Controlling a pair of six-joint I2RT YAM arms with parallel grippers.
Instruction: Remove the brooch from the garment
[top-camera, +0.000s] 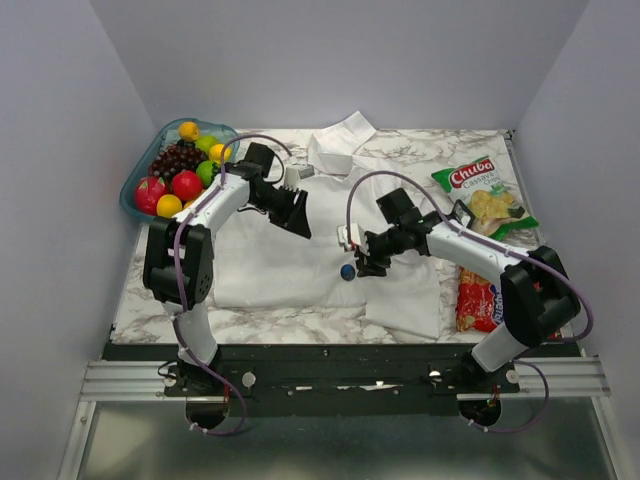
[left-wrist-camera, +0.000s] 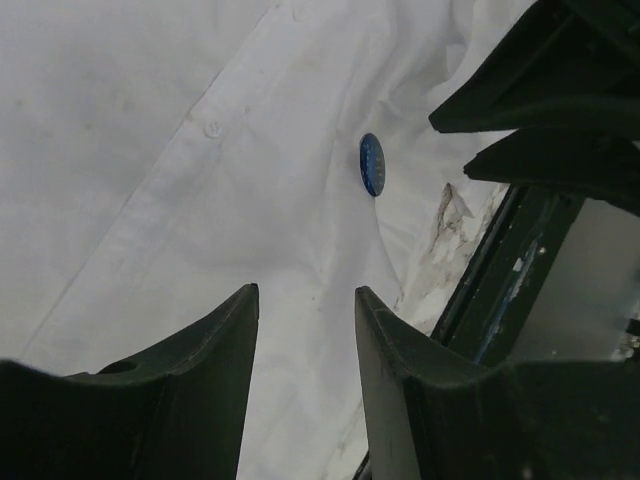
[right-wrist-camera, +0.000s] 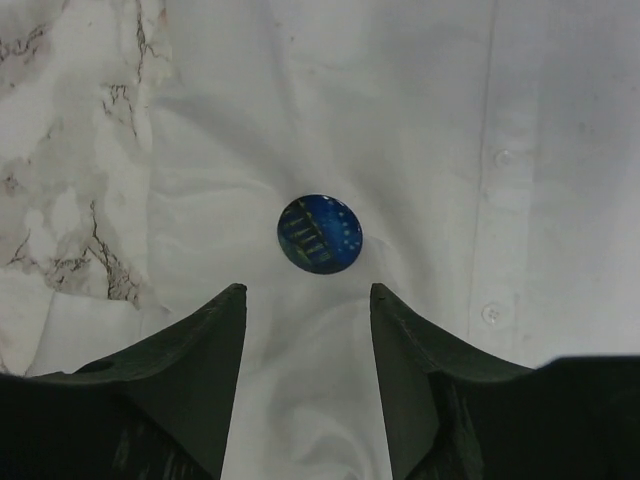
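The white collared shirt (top-camera: 300, 250) lies spread flat on the marble table. The small round dark-blue brooch (top-camera: 347, 271) lies near the shirt's front hem. In the right wrist view the brooch (right-wrist-camera: 319, 233) sits just beyond my open right gripper (right-wrist-camera: 307, 290), centred between the fingertips and not touched. My right gripper (top-camera: 362, 262) hovers right beside the brooch in the top view. My left gripper (top-camera: 298, 222) is open and empty above the shirt's middle; in its wrist view (left-wrist-camera: 306, 290) the brooch (left-wrist-camera: 371, 164) shows edge-on further ahead, with the right gripper's dark fingers (left-wrist-camera: 540, 110) to its right.
A blue bowl of toy fruit (top-camera: 180, 165) stands at the back left. A green Chuba chips bag (top-camera: 482, 195) lies at the back right and a red snack packet (top-camera: 478, 300) at the right front. The table's dark front edge (left-wrist-camera: 490, 290) runs some way in front of the brooch.
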